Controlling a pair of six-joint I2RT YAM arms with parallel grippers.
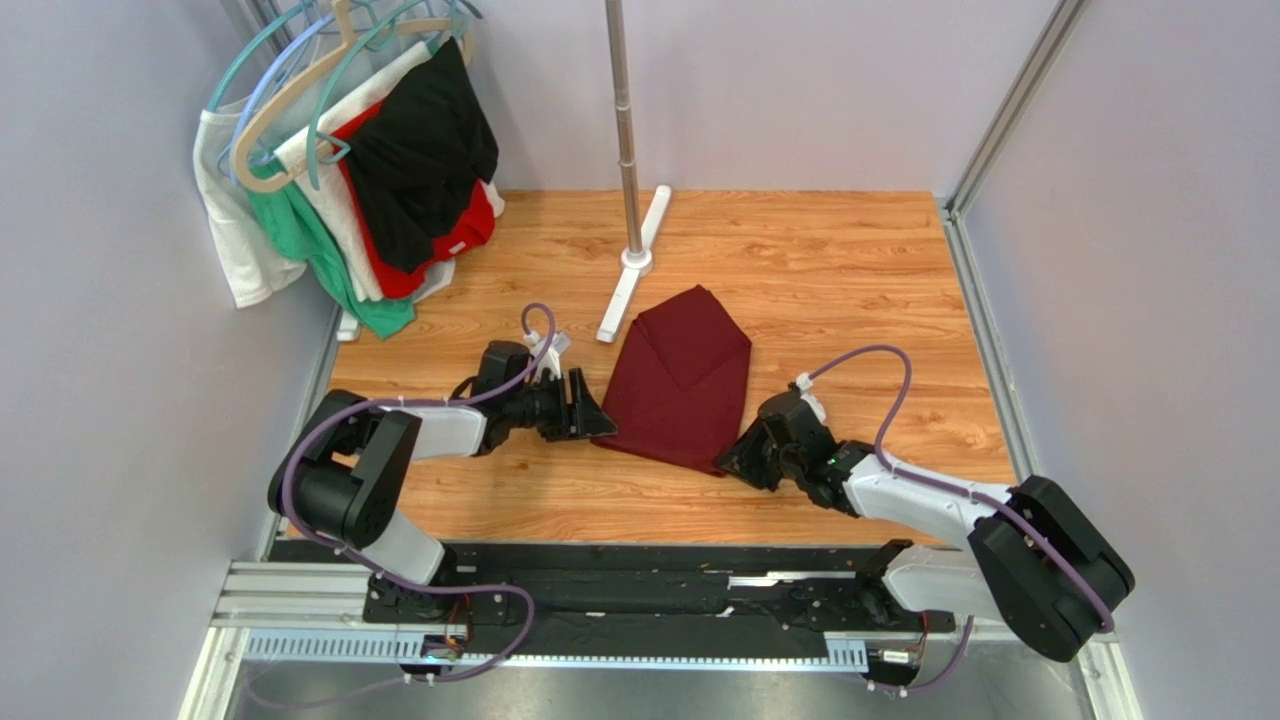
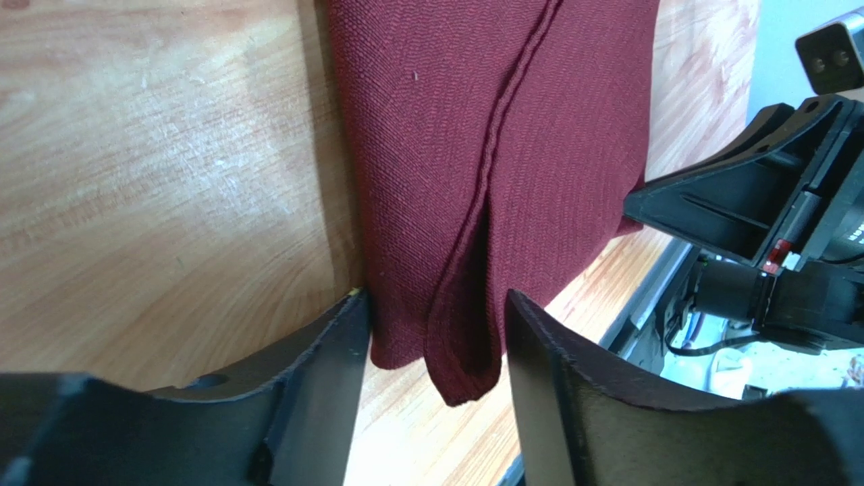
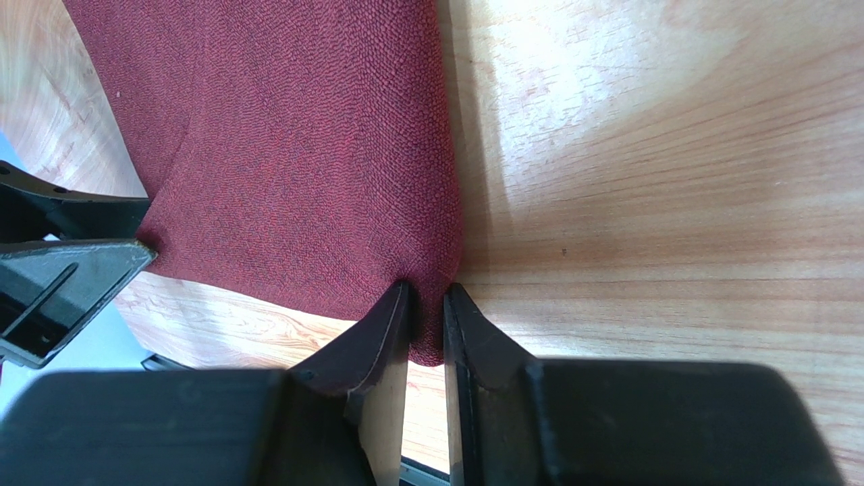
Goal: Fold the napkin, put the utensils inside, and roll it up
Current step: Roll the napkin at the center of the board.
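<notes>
Folded napkin (image 1: 684,375) lies on the surface (image 1: 857,270), just before the pole base (image 1: 633,267). Left claw (image 1: 600,422) is spread astride its near-left corner; right claw (image 1: 733,456) pinches its near-right corner.

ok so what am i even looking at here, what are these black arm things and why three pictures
Two robot arms, bolted at the near edge of a wooden table. The wide picture looks down from above; the two close-ups come from a camera on each wrist, so the black prongs are that arm's own fingers. A folded maroon napkin lies between the arms. The right gripper pinches one near corner; the left gripper has its fingers apart around the other. Clothes on hangers and a metal pole stand at the back. No spoon shows.
</notes>
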